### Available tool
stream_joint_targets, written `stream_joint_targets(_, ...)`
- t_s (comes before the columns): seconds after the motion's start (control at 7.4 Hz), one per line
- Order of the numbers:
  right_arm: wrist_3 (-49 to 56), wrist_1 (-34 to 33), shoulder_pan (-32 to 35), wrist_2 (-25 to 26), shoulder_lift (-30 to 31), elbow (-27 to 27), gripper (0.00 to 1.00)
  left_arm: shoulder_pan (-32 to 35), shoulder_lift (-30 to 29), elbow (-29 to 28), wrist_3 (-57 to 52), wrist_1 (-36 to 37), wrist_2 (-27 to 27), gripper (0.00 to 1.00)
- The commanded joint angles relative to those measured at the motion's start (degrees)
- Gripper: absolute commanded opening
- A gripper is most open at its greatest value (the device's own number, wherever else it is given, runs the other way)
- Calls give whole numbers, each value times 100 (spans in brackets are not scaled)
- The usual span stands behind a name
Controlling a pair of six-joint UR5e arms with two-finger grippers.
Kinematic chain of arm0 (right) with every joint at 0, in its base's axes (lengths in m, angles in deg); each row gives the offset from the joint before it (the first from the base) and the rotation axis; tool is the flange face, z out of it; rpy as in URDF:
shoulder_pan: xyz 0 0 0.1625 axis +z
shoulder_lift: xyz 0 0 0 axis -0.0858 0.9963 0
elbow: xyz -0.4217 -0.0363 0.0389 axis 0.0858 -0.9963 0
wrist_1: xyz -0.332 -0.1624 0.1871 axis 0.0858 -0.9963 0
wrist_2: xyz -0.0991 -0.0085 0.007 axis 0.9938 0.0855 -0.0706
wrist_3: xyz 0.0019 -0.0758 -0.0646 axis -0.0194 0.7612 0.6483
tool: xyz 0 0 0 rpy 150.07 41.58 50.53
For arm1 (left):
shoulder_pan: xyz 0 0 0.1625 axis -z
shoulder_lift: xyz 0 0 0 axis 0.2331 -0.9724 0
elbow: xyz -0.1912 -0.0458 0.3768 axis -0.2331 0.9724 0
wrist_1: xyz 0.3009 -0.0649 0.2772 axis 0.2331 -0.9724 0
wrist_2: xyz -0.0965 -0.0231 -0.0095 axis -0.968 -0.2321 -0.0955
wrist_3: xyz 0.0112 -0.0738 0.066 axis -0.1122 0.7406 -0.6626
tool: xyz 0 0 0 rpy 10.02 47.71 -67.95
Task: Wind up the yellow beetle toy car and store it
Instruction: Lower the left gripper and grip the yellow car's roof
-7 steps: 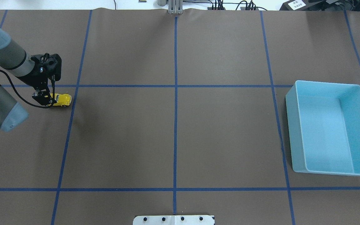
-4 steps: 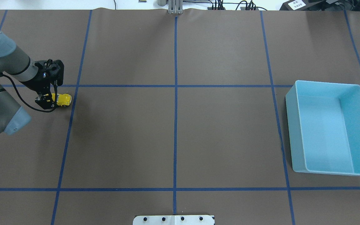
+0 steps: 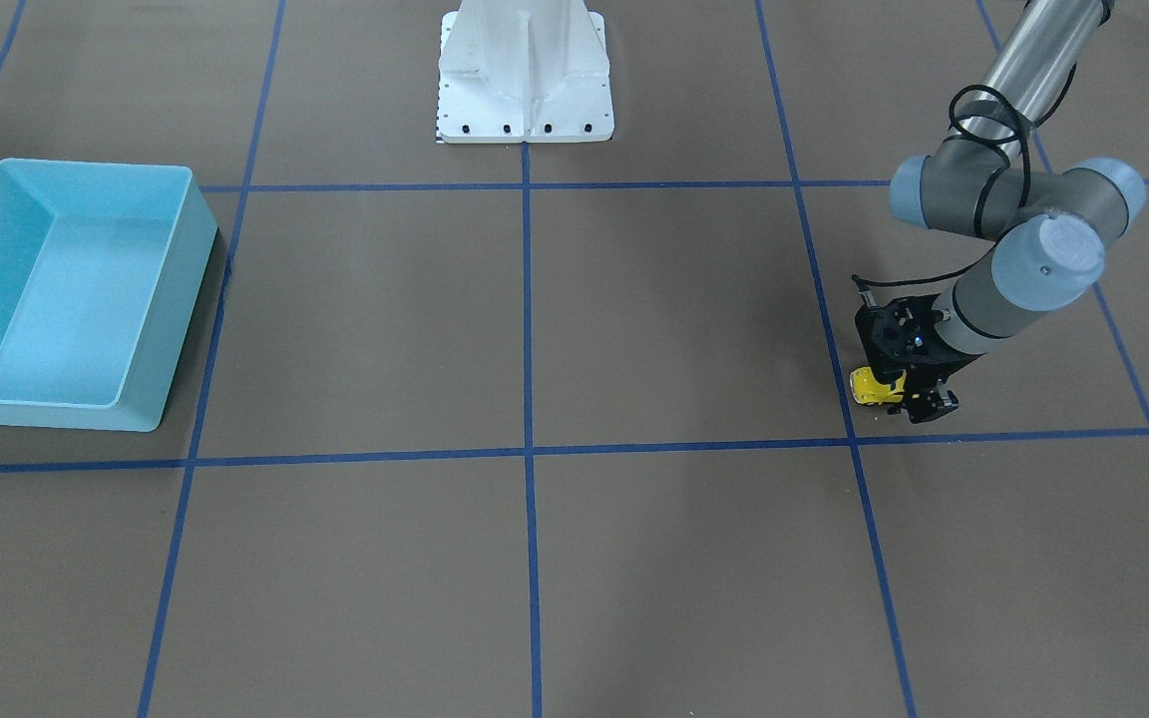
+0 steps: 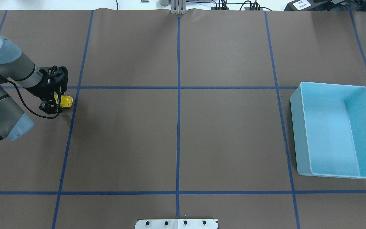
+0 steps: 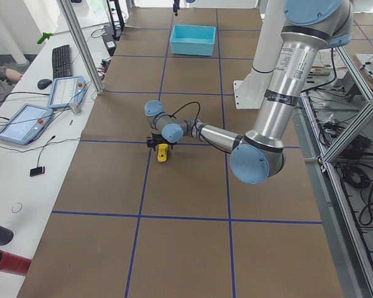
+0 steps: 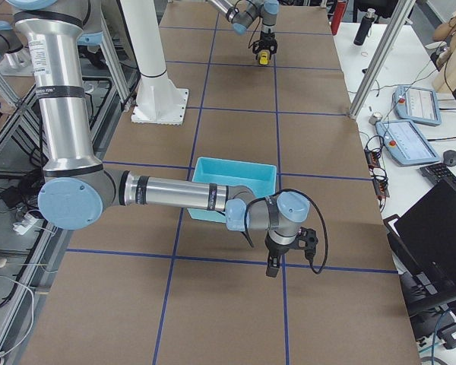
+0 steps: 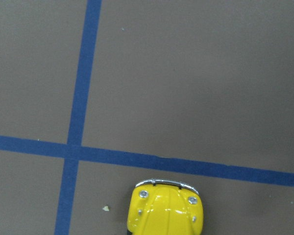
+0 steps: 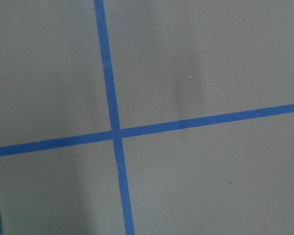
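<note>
The yellow beetle toy car (image 4: 66,101) stands on the brown table at the far left, nose pointing right. It also shows in the front view (image 3: 867,387) and, nose only, at the bottom of the left wrist view (image 7: 165,211). My left gripper (image 4: 53,102) is low over the car's rear half, its fingers on either side of the body and apparently open. My right gripper (image 6: 271,268) shows only in the right side view, low over the table in front of the light blue bin (image 6: 235,173); I cannot tell its state.
The light blue bin (image 4: 298,133) stands empty at the far right of the table, far from the car. Blue tape lines cross the brown table cover. The robot's white base plate (image 3: 525,110) sits at the middle of the near edge.
My left gripper has moved right along the car, from its rear end to over more of the body. The car has stayed in place.
</note>
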Motion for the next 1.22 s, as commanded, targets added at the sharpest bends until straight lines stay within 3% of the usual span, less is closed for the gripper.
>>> stream_joint_targets(0.0, 0, 0, 0, 19, 0, -52, 100, -13, -3, -30, -1, -93, -1, 0)
stream_joint_targets(1.08, 0, 0, 0, 28, 0, -52, 100, 58, 58, 5, 69, -1005, -520, 0)
